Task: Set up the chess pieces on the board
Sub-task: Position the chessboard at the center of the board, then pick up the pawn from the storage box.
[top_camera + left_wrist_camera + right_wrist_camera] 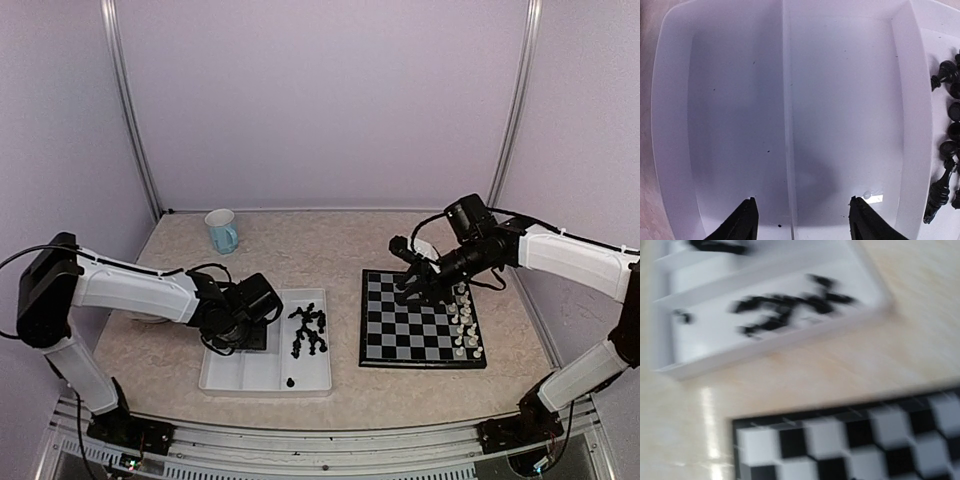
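Several black chess pieces [308, 331] lie heaped in the right compartment of a white tray [262, 375], and one [290, 381] lies apart near its front. They show at the right edge [946, 150] of the left wrist view. My left gripper [246, 312] [802, 217] hangs open over the tray's bare left compartments, with nothing between its fingers. The board [420, 320] [850, 440] lies to the right. My right gripper [412, 290] hovers over the board's far left corner, fingers apart and apparently holding nothing. The right wrist view is blurred and its fingers do not show there.
White chess pieces [463, 322] stand in two rows along the board's right side. A light blue mug [222, 231] stands at the back left. The tray's divider [787, 125] runs between my left fingers. Purple walls enclose the table.
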